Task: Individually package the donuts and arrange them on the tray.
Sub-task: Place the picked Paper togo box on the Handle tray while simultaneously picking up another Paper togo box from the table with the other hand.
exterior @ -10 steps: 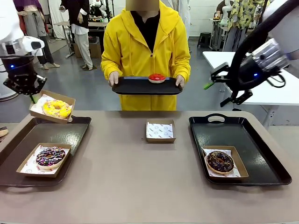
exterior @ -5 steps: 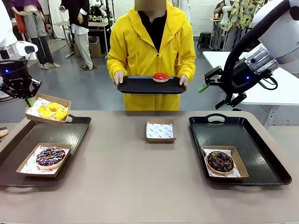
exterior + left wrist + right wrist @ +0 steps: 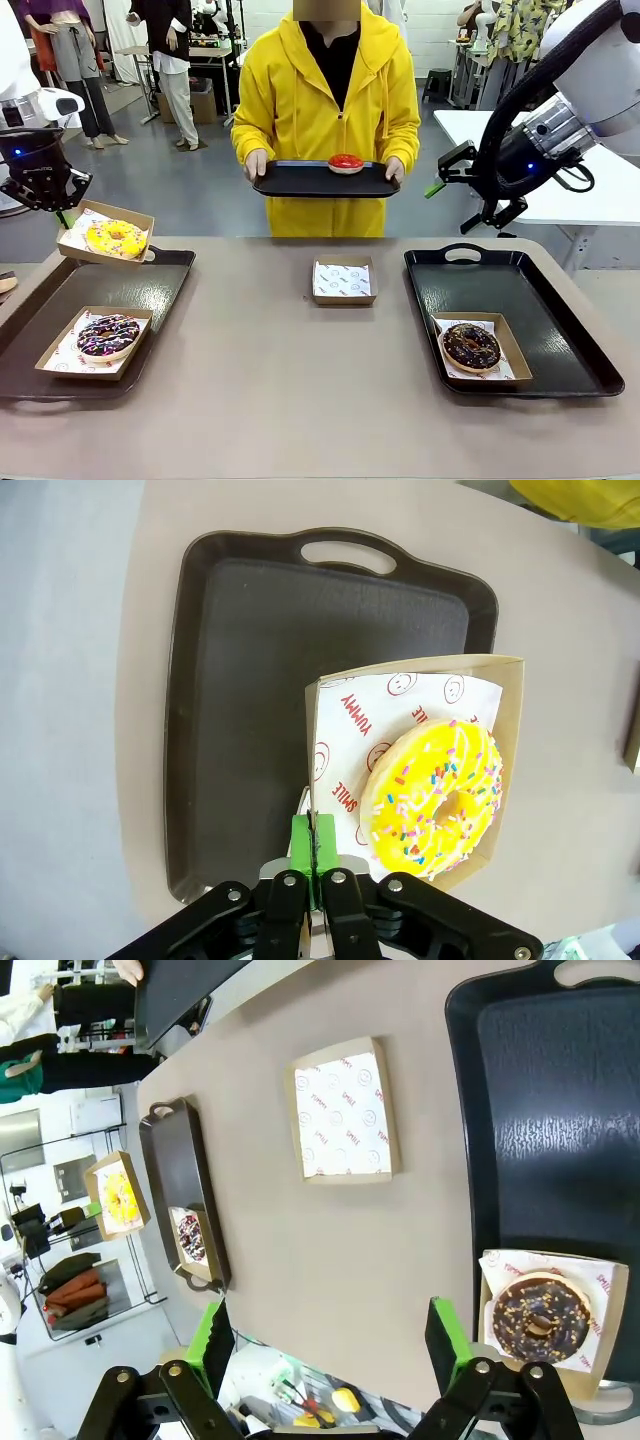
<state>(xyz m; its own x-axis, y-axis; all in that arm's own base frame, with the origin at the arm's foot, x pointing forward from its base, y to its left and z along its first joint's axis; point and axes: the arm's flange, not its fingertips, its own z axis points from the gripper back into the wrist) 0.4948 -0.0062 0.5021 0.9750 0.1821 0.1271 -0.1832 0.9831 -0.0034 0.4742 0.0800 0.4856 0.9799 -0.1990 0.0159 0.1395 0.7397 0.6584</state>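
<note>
My left gripper (image 3: 66, 214) is shut on the corner of a paper-lined cardboard box (image 3: 78, 228) that holds the yellow-glazed donut (image 3: 116, 237), lifted over the far end of the left tray (image 3: 150, 290). In the left wrist view the green pads (image 3: 300, 838) pinch the box's edge (image 3: 312, 780) beside the yellow donut (image 3: 435, 798). A sprinkled chocolate donut (image 3: 108, 334) sits boxed on the left tray. The dark chocolate donut (image 3: 471, 345) sits boxed on the right tray (image 3: 560, 330). My right gripper (image 3: 470, 195) hangs open and empty above that tray. The person holds a black tray (image 3: 290, 182) with the red-glazed donut (image 3: 346, 163).
An empty paper-lined box (image 3: 342, 280) stands at the table's middle. The right wrist view also takes in the dark donut (image 3: 540, 1318) and the left tray (image 3: 170, 1175). A white table stands behind on the right.
My left gripper has shifted the boxed yellow donut slightly left. The right arm swung a little lower and left, then held still. The person moved the tray slightly right.
</note>
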